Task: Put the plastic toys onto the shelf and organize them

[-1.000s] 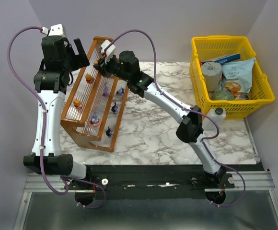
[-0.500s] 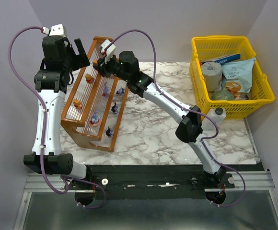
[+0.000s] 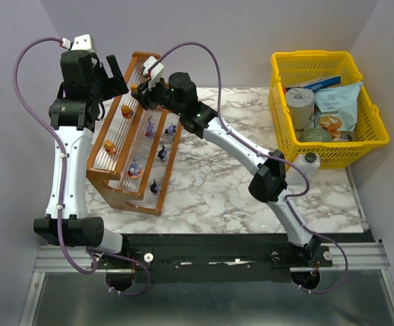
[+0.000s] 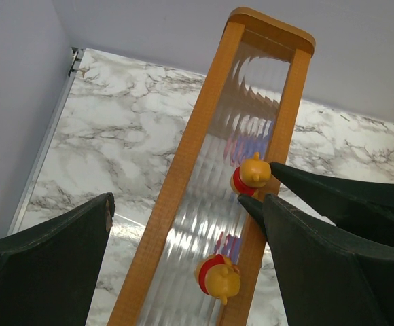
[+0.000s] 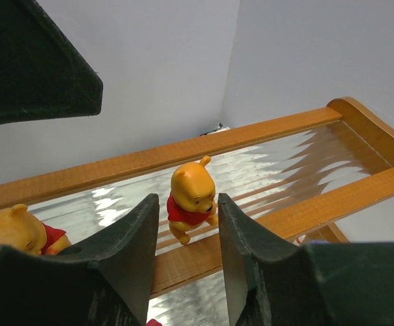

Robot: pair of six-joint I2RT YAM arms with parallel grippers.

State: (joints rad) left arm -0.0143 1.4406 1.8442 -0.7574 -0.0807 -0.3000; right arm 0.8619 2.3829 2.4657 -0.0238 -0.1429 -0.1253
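The shelf (image 3: 157, 202) is a stepped orange-brown rack with clear ribbed tiers at the table's left. Three orange bear toys stand on its top tier (image 4: 204, 176). My right gripper (image 5: 187, 200) is open, with its fingers on either side of the farthest bear (image 5: 191, 195) and small gaps on both sides; in the top view this gripper (image 3: 133, 97) is beside that bear (image 3: 126, 110). The nearer bears stand alone. My left gripper (image 4: 187, 204) is wide open and empty above the top tier. Purple toys (image 3: 149, 125) and dark toys (image 3: 162, 153) stand on the lower tiers.
A yellow mesh basket (image 3: 373, 139) with snack packets and a can sits at the back right. A white bottle with a black cap (image 3: 308, 163) stands by its front. The side wall is close behind the shelf.
Both arms have barely shifted; the right gripper stays around the bear on the top tier and the left stays open above it.
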